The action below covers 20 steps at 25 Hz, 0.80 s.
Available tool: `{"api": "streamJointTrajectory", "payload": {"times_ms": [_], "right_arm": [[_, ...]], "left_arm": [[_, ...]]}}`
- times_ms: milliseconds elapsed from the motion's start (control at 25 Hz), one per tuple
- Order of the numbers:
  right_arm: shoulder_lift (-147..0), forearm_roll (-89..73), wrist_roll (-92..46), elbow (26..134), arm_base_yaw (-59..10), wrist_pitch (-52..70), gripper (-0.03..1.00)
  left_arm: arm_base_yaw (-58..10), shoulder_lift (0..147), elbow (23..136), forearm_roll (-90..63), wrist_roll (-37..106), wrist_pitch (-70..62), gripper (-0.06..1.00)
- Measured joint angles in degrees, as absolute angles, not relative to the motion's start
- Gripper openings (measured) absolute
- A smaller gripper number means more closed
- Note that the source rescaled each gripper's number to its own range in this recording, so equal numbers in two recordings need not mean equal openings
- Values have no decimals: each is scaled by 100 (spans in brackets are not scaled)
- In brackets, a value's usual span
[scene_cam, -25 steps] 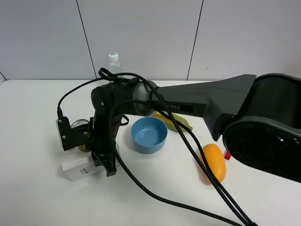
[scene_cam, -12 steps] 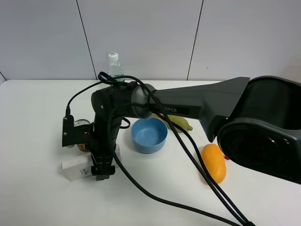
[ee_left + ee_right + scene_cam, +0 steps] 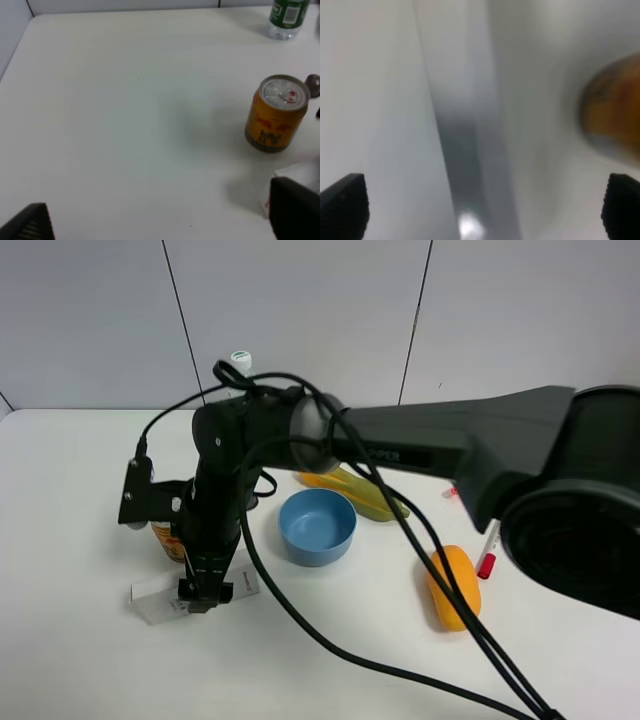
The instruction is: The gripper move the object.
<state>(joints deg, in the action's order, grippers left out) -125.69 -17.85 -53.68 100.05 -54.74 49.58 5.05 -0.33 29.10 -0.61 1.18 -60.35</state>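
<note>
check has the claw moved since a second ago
Yes. The claw has slid left along the white box, farther from the blue bowl, which stayed put.

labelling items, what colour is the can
The can is golden yellow with a silver lid; clearest in the left wrist view.

The dark arm reaches in from the right and crosses the white table (image 3: pixel 70 480) to its left part, black cables trailing from it. The right gripper (image 3: pixel 205 592) points down onto the long white box (image 3: pixel 152 602), which lies flat with an end showing on either side of the claw. Just behind the box stands a yellow can (image 3: pixel 165 540), partly hidden by the arm. A blue bowl (image 3: pixel 317 525) sits right of the arm, with a yellow-green corn cob (image 3: pixel 370 498) behind it. Farther right lie an orange fruit (image 3: pixel 455 585) and a red-capped marker (image 3: pixel 489 552).
</note>
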Motion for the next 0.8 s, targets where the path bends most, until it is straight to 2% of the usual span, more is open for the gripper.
{"api": "streamJointTrajectory", "payload": {"times_ms": [360, 520, 800], "right_arm": [[-10880, -1571, -4188, 10005, -5474, 4349, 93], [-10472, -746, -3448, 10005, -5474, 3988, 99], [-10154, 414, -2193, 10005, -5474, 4063, 100]], "left_arm": [[505, -33, 2910, -61, 118, -6035, 100], [505, -33, 2910, -61, 118, -6035, 100], [505, -33, 2910, -61, 118, -6035, 100]]}}
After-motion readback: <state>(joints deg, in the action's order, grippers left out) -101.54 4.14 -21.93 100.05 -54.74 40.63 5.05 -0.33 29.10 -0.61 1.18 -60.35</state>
